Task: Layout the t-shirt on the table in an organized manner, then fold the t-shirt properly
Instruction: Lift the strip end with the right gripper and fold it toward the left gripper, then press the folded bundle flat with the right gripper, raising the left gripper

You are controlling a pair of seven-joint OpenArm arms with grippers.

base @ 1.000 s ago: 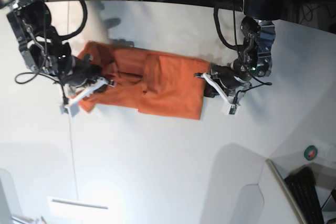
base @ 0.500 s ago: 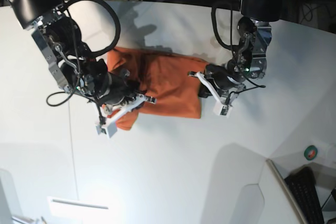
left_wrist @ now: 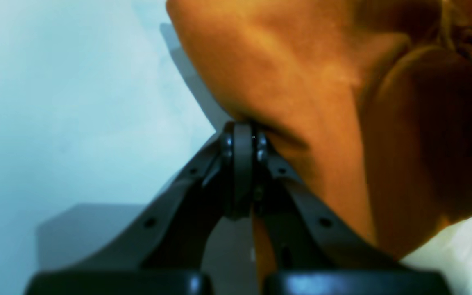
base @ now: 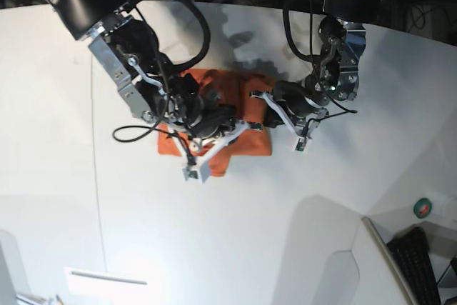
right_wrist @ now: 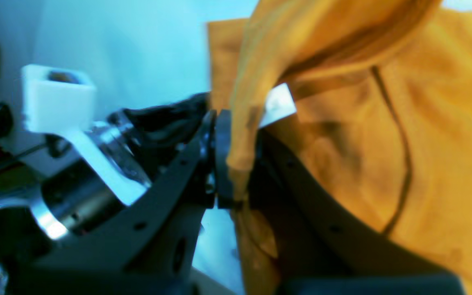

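The orange t-shirt lies bunched and doubled over on the white table, mostly hidden under the two arms. My right gripper is over the shirt's middle. In the right wrist view it is shut on a fold of orange cloth that drapes over its fingers, with the white neck tag just beside them. My left gripper is at the shirt's right edge. In the left wrist view it is shut on an edge of the shirt, lifted a little off the table.
A thin dark seam runs down the table on the left. A white sheet lies at the bottom left. A green tape roll and a keyboard sit past the table's curved edge at the bottom right. Cables hang behind the table.
My right gripper has carried the shirt's left end to the right, over the rest, so the shirt looks much shorter. My left gripper has shifted slightly left, still holding the right edge.
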